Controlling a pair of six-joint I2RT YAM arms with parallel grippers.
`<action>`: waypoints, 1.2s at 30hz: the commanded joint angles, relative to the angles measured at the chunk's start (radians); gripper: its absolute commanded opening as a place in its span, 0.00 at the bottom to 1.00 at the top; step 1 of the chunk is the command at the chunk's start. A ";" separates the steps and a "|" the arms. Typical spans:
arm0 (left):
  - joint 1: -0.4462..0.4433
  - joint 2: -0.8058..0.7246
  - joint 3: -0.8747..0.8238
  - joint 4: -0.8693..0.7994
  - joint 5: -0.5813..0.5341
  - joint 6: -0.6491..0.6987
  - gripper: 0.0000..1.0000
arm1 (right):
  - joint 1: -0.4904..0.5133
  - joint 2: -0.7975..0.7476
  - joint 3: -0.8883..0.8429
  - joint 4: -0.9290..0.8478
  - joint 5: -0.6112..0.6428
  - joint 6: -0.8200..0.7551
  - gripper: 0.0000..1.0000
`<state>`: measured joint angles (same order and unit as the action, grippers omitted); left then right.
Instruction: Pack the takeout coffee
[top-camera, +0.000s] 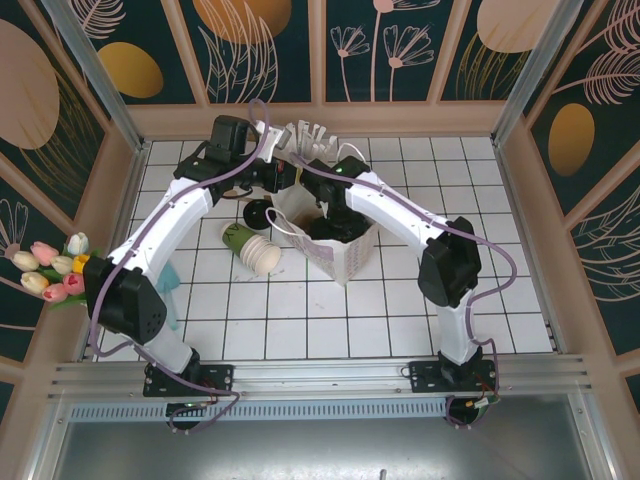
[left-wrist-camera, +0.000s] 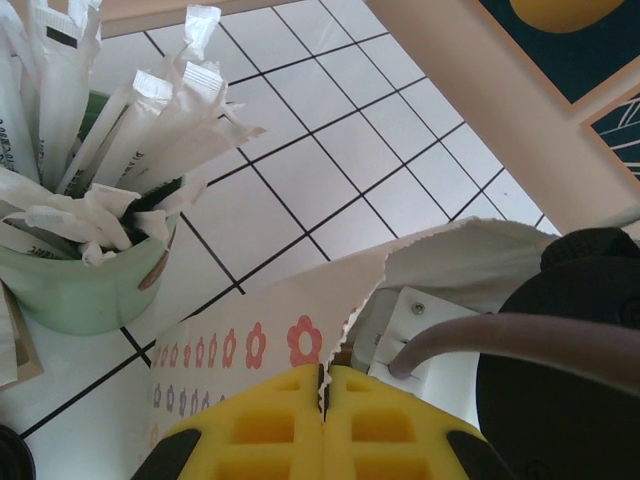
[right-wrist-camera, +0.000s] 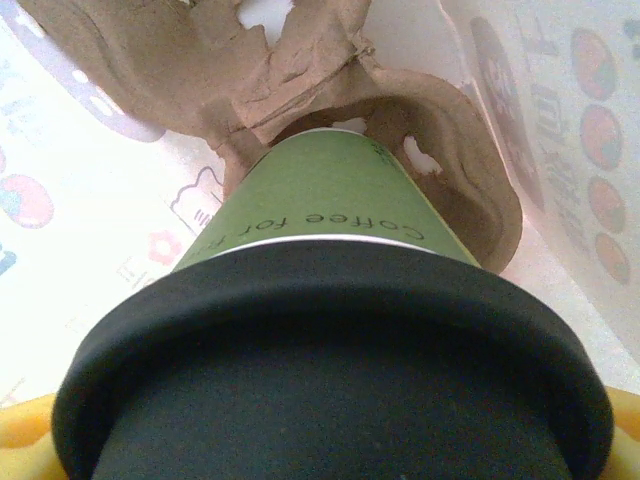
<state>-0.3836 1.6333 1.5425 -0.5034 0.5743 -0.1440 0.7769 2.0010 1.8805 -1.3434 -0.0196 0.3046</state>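
- The takeout coffee (right-wrist-camera: 330, 300) stands inside the paper bag (top-camera: 350, 262), its base seated in a brown pulp carrier (right-wrist-camera: 470, 170).
- The right hand (right-wrist-camera: 322, 438) is spread wide over the black lid, with a yellow finger (right-wrist-camera: 20, 435) against either side.
- The left hand (left-wrist-camera: 325, 420) is pressed together, pinching the bag's torn rim.
- The tabletop (top-camera: 320, 310) is white tile with dark grout, walled by a wooden frame holding dark teal panels of leaves and flowers.
- A pale-green holder (left-wrist-camera: 75, 295) of wrapped straws stands just beside the bag.
- Stacked cream cups (top-camera: 262, 255) lie on their side near it.
- Tulips (top-camera: 50, 268) sit at the left wall.
- The cup's green wall reads "Coffee for"; the rest is hidden.
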 joint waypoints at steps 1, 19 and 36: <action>-0.004 0.017 0.048 -0.034 -0.009 -0.022 0.00 | -0.001 0.016 -0.005 -0.031 0.018 -0.022 0.50; -0.003 0.018 0.051 -0.025 0.015 -0.012 0.00 | -0.001 0.002 -0.006 -0.031 -0.013 -0.028 0.50; -0.003 0.023 0.045 -0.025 0.006 -0.002 0.00 | -0.015 -0.027 0.026 -0.031 0.015 0.022 0.49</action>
<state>-0.3847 1.6447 1.5654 -0.5220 0.5713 -0.1513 0.7719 2.0014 1.8969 -1.3437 -0.0231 0.3031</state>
